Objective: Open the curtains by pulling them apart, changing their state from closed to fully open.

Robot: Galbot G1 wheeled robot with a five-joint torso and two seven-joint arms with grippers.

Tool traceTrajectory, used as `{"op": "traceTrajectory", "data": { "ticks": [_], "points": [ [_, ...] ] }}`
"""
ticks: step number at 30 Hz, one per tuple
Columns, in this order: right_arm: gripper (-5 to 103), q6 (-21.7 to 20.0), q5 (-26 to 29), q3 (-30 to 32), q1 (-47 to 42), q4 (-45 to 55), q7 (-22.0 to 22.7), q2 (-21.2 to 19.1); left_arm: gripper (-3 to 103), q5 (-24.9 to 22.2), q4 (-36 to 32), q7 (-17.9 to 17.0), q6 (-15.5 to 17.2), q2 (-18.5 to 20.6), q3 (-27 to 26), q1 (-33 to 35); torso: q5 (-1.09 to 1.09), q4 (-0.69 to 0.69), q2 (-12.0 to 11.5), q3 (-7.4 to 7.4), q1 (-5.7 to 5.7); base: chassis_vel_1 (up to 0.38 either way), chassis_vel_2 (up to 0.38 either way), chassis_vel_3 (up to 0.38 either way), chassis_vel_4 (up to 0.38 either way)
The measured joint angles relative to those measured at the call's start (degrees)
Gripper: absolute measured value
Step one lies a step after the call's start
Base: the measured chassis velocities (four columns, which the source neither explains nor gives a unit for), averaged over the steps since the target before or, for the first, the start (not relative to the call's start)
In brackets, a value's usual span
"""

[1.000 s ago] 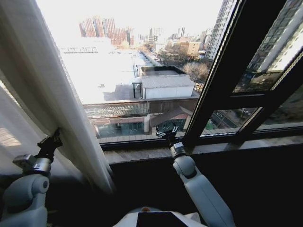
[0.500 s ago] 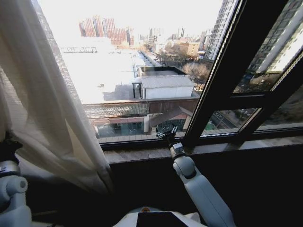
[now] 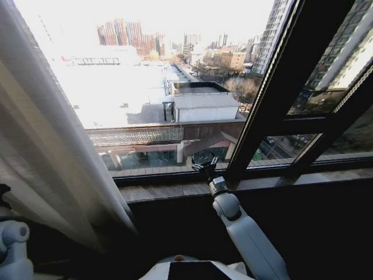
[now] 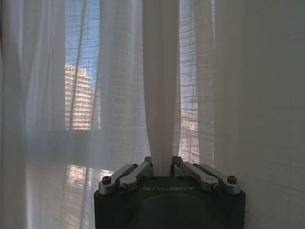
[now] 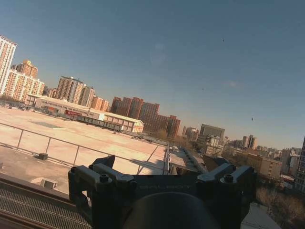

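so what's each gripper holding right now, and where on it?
Left gripper is shut on a bunched vertical pleat of the curtain, low on the fold. Right gripper is at the window sill, open, holding nothing.

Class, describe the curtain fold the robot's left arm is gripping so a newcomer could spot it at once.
Start at the big window; the sheer white curtains hang down its left side. In the left wrist view, the left gripper pinches one fold in its jaws: a dense, opaque band, unlike the see-through fabric beside it.
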Motion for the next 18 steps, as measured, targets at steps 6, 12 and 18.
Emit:
{"op": "traceTrajectory", "data": {
  "ticks": [6, 12, 18],
  "points": [
    [100, 0.22, 0.12, 0.65, -0.26, -0.04, 0.0, -0.13, 37, 2.03, -3.28, 10.54, 0.22, -1.96, 4.94, 0.84, 0.0, -0.01, 0.0, 0.01, 0.01, 0.0, 0.0, 0.0, 0.0],
    [100, 0.65, 0.23, 1.41, -0.56, -0.27, 0.0, -0.47, 59, 5.09, -3.43, 13.69, 2.09, -0.75, 12.09, -0.87, 0.0, -0.02, 0.0, 0.0, 0.0, 0.0, 0.0, 0.0, 0.0],
    [100, 1.14, 0.26, 1.75, -0.59, -0.89, 0.0, -0.47, 81, 6.65, -3.24, 11.18, 5.26, 0.47, 18.96, -3.76, 0.01, -0.02, 0.0, 0.01, 0.01, 0.0, 0.0, 0.0, 0.0]
  ]
}}
